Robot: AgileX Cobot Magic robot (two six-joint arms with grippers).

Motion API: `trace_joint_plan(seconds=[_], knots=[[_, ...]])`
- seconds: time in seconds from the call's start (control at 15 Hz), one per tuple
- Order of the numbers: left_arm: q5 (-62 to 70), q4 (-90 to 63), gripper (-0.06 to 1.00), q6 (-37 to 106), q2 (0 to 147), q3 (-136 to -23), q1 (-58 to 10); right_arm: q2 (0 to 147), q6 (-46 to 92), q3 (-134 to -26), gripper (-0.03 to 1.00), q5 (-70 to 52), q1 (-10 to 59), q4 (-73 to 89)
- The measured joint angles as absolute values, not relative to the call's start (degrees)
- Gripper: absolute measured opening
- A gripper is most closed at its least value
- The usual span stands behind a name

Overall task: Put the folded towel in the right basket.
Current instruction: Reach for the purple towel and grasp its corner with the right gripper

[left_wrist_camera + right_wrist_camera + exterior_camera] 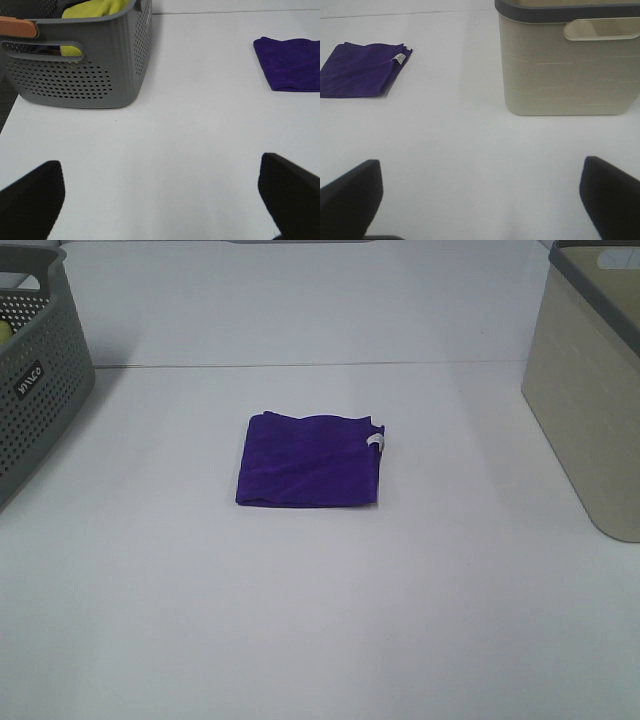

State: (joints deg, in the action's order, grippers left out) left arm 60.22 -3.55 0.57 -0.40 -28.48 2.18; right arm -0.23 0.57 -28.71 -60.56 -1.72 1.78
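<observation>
A white table carries three things: a purple folded towel lying flat near its middle, a small white label showing at the towel's far right corner; a grey perforated basket standing at the left edge; and a beige basket with a dark rim standing at the right edge. Both baskets sit well apart from the towel.

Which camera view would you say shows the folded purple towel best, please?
The exterior high view: the whole towel lies centred and unobstructed, its white tag visible. The right wrist view shows nearly all of it, obliquely; the left wrist view crops part of it.
</observation>
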Motion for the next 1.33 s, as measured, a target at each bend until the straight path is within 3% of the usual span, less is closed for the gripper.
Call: trace_joint_plan(seconds=[1.33], knots=[[60.22, -3.55, 0.99, 0.57, -0.40, -28.48, 2.18, -0.23, 0.57, -28.71, 0.98, -60.56, -1.72, 1.78]])
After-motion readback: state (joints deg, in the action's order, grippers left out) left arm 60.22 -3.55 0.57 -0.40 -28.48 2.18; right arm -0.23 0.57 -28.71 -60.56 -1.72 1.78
